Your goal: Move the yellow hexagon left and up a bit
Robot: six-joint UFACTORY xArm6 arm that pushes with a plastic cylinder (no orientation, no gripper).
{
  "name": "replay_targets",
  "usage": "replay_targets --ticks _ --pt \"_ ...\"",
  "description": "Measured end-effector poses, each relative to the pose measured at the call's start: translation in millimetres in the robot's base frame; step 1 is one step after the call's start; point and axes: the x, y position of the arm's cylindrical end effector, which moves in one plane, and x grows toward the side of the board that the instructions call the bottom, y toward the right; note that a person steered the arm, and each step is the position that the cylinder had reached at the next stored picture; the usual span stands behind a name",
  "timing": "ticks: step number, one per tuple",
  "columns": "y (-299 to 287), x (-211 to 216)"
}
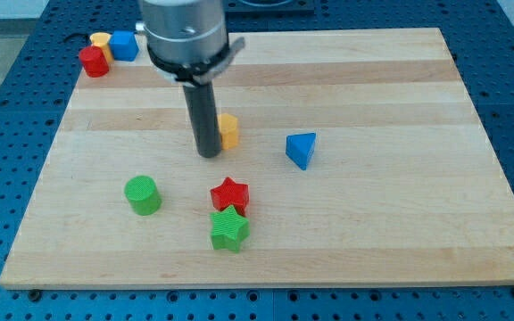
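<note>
Camera view, one moment on the wooden board (400, 80): my tip (209, 153) sits on the view's left of the yellow hexagon (229, 130), touching or just beside it, the rod hiding the block's left part. That is the wrong side for a push left and up, so I judge the tip should first circle below the hexagon to its lower right, then press slowly through its middle toward the upper left and stop early, since only a small shift is asked. There is no pincer on this arm to open or close, only the rod. The hexagon shows as a small yellow-orange block near the board's middle, well apart from the blue block (301, 149) to its right.
</note>
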Motion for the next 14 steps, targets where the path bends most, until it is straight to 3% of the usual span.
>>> replay_targets --ticks 1,3,4,5,7,8,10,13,14 --pt "-9.9 -7.9" --pt "25.9 36.2" --pt "50.6 16.7" --pt "23.1 -8.0" --pt "-99.9 -27.4" --pt "-87.3 -15.9" --pt "0.7 3.2" --pt "-35.1 -56.6" --pt "-13.7 -31.4"
